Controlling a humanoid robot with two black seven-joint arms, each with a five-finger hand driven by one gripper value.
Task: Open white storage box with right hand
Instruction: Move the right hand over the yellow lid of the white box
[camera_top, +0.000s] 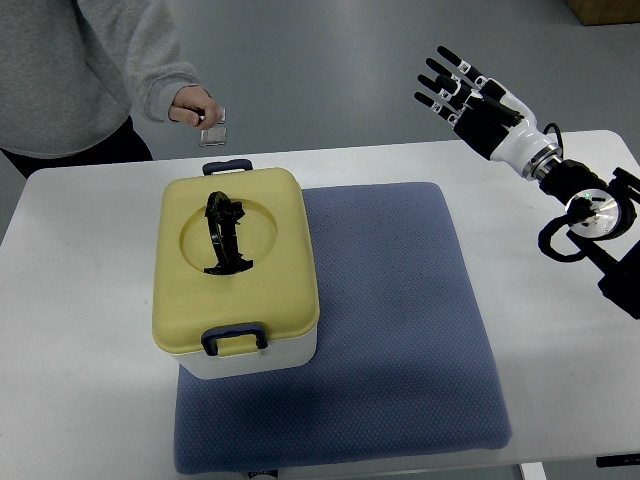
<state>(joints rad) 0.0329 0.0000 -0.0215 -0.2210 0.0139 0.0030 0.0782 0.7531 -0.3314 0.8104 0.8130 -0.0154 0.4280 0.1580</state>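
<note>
The right hand (462, 92) hovers at two o'clock, fingers spread, holding nothing, well apart from the lidded storage box (236, 272).

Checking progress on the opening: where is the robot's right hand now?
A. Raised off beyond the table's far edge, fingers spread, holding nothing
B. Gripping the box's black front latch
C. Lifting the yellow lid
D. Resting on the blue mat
A: the black-and-white right hand is spread open, well away from the yellow-lidded white storage box.

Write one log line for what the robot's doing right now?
right hand: open, raised, away from storage box | lid: shut | latches: closed | left: unseen
</note>
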